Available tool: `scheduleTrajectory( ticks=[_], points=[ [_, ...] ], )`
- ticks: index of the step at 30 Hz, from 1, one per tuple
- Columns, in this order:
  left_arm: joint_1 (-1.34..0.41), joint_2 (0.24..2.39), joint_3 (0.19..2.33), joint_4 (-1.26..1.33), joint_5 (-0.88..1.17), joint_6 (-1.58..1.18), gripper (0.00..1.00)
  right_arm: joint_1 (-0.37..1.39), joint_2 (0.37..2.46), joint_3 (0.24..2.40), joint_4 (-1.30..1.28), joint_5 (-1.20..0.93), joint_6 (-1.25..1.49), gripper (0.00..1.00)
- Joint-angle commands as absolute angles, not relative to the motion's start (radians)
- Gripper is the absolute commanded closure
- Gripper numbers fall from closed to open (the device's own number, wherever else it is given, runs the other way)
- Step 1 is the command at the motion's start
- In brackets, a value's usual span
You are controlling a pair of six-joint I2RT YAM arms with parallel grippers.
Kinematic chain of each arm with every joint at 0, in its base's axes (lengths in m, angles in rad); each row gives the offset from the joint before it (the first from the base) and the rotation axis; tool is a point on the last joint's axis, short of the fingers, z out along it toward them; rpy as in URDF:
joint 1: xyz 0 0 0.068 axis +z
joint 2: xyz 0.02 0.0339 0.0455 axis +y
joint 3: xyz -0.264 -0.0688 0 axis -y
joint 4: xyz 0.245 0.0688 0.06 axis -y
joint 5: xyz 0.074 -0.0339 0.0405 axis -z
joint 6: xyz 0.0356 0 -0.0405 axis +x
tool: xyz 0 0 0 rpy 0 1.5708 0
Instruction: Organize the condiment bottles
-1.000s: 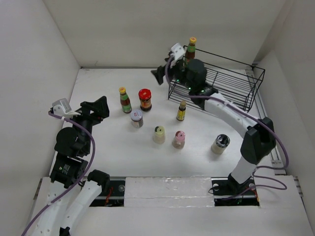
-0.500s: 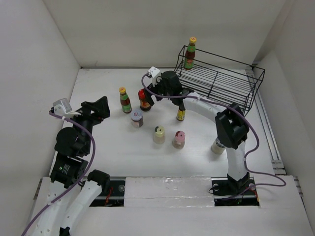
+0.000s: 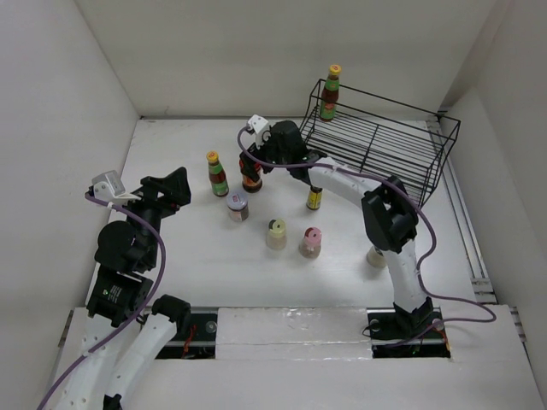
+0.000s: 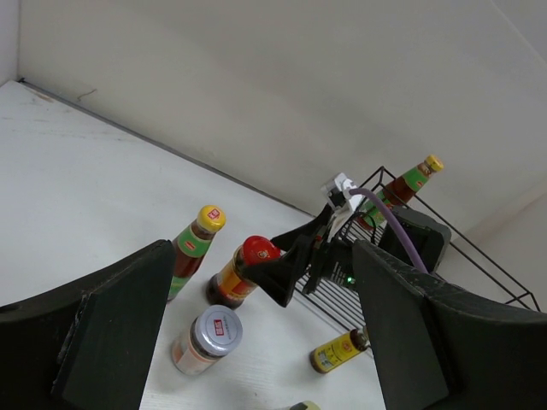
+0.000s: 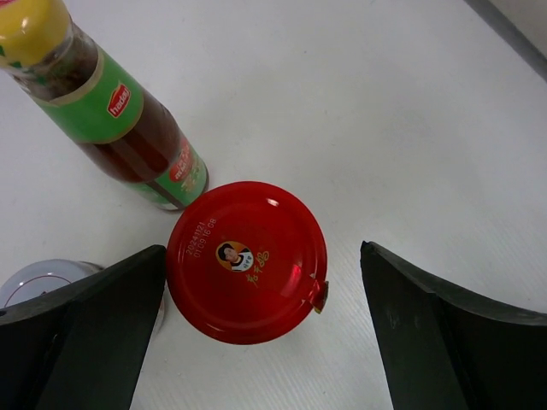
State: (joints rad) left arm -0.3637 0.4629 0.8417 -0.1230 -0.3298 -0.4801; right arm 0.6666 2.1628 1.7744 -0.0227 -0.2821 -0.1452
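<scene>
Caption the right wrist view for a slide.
Open right pincer centred over the red-lidded jar, a yellow-capped sauce bottle and a silver-lidded jar close beside it on the white table.

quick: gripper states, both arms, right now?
Left gripper: open, nothing between its fingers.
Right gripper: open, fingers either side of the red-lidded jar, not closed on it.

Red-lidded jar [image 4: 227, 280] — right gripper [image 4: 267, 261] astride

One yellow-capped bottle [image 3: 330, 92] stands in the wire rack [image 3: 376, 141]; the other bottles [image 3: 276, 234] stand upright on the table [image 3: 188, 248].
</scene>
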Motion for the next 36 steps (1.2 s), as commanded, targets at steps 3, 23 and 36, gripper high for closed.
scheduleTrajectory(
  ticks=[3, 23, 36],
  points=[
    [-0.359, 0.471, 0.836, -0.075, -0.322, -0.476, 0.2, 0.68, 2.187, 1.836, 0.009, -0.318, -0.14, 0.07],
    [-0.359, 0.471, 0.836, -0.075, -0.304, -0.476, 0.2, 0.625, 1.714, 1.6, 0.29, -0.299, -0.101, 0.44],
    [-0.359, 0.46, 0.836, -0.075, -0.285, -0.476, 0.2, 0.252, 1.571, 1.736, 0.151, -0.276, -0.055, 0.47]
  ],
)
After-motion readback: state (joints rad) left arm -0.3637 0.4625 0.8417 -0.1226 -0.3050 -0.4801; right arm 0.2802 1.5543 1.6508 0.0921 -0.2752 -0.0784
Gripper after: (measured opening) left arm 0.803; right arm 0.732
